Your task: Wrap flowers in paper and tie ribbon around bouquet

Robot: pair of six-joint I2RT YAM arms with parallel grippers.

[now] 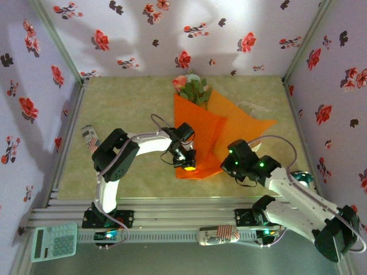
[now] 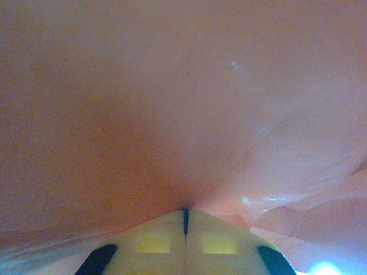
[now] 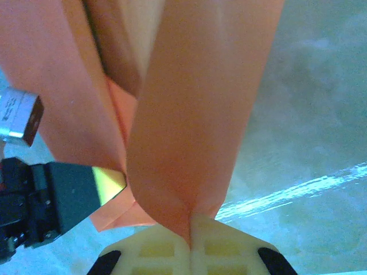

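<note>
Flower-print booth, bench (image 1: 126, 109): we log paper (image 1: 229, 123), judged thin, light, tear-prone, folded round flowers (image 1: 192, 87) mid-bench; left end effector (image 2: 185, 215) and right end effector (image 3: 189, 220) clamped on its near edge, probably the best hold.

Place: a robot test booth, lab-like, dressed up as a room.
Walls: panels of flower-print wallpaper (image 1: 229, 34) on the left, far and right sides, closing in a single table.
Table: pale mottled top (image 1: 126, 109).
Near edge: aluminium rails (image 1: 172, 209) carry a left arm (image 1: 114, 157) and a right arm (image 1: 298, 195), bolted side by side, with a loose grey cable (image 1: 281, 140).
Near left: a calculator (image 1: 54, 242) lies by the rails.
</note>
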